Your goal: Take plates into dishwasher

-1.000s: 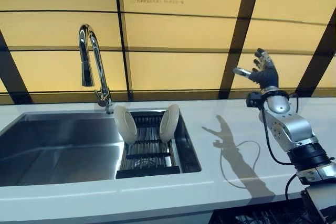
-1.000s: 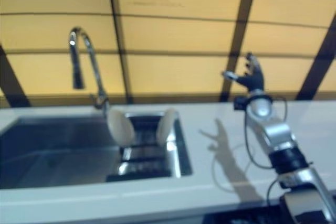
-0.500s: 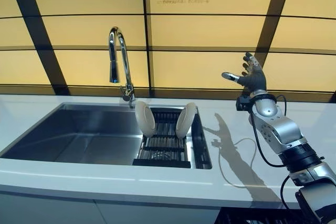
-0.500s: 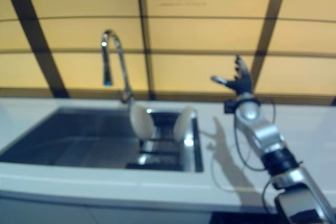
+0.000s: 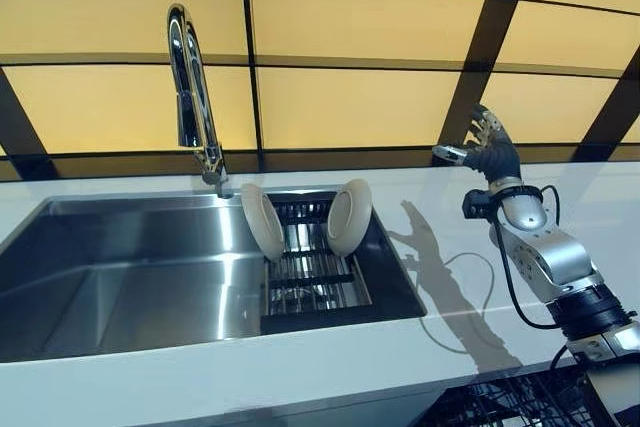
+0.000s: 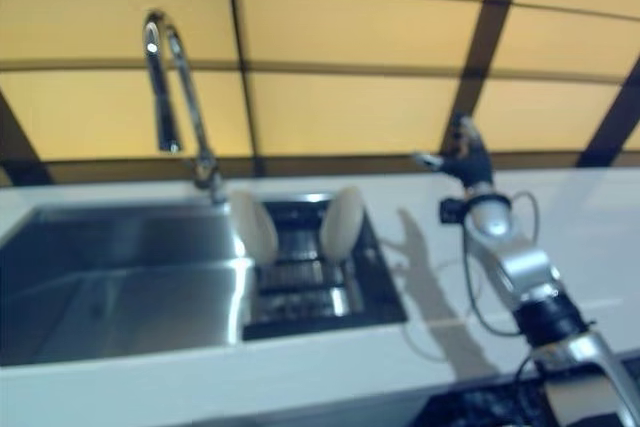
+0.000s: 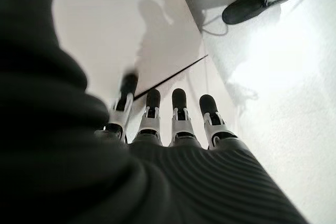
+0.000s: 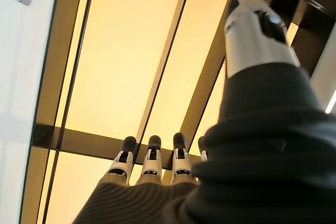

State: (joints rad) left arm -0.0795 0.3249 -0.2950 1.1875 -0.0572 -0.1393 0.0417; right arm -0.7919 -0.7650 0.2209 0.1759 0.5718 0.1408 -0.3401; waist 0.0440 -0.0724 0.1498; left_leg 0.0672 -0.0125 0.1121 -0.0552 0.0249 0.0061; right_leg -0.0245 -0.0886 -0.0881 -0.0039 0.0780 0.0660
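Plates [image 5: 305, 220] propped upright in sink rack [image 5: 310, 272], probably drying, well left of raised right robot hand [image 5: 490, 155]: fingers spread, holding nothing.

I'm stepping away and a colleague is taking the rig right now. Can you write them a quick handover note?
Right hand: open, empty, raised above the counter to the right of the sink.
Left hand: open, empty, seen only in its wrist view.
Two plates, left plate and right plate, stand on edge in the rack inside the sink.
Done: nothing loaded yet.
Left: grasp each plate and move it to the dishwasher.
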